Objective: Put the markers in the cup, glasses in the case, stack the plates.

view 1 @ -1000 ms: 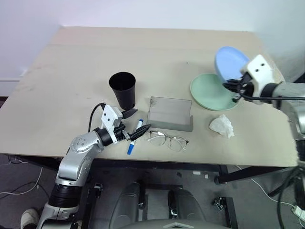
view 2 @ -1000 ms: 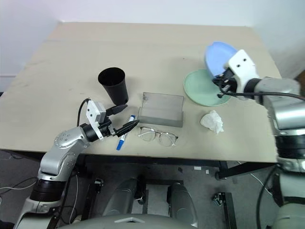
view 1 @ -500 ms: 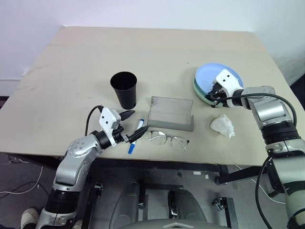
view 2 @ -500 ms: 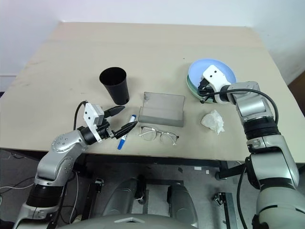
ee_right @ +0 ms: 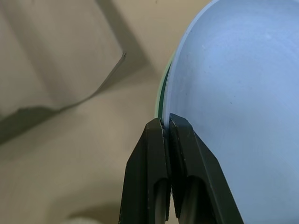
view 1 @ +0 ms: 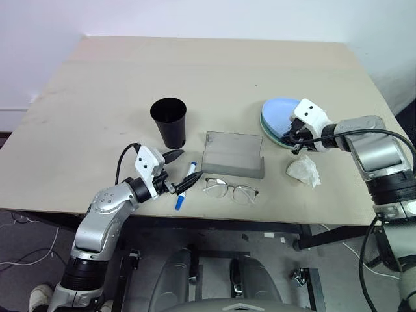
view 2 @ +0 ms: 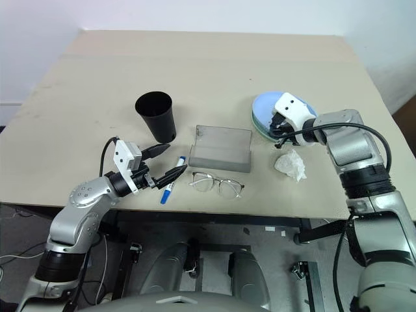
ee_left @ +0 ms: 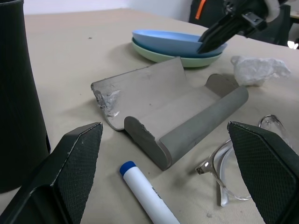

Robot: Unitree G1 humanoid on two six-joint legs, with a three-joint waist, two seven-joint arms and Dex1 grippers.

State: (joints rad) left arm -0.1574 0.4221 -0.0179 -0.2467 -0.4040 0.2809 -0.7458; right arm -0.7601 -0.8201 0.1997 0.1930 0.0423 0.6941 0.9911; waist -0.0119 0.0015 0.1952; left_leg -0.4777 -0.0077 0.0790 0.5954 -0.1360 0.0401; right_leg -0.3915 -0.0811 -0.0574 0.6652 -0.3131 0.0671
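Plates: light blue shallow round plate (view 1: 278, 110) sits nested on pale mint green one (ee_left: 161, 55) at tabletop's (view 1: 97, 97) right side, w/ right hand (view 1: 294, 134) pinched tight on the blue rim. Probably light, stiff, slick plastic, so thin rim edge is the sensible hold. Left hand (view 1: 177, 173) spread wide, empty, straddling the blue-capped white marker (view 1: 185, 184) beside black tapered cup (view 1: 169, 121).

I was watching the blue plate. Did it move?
Yes. The blue plate came down onto the green plate, pinched by the right gripper.
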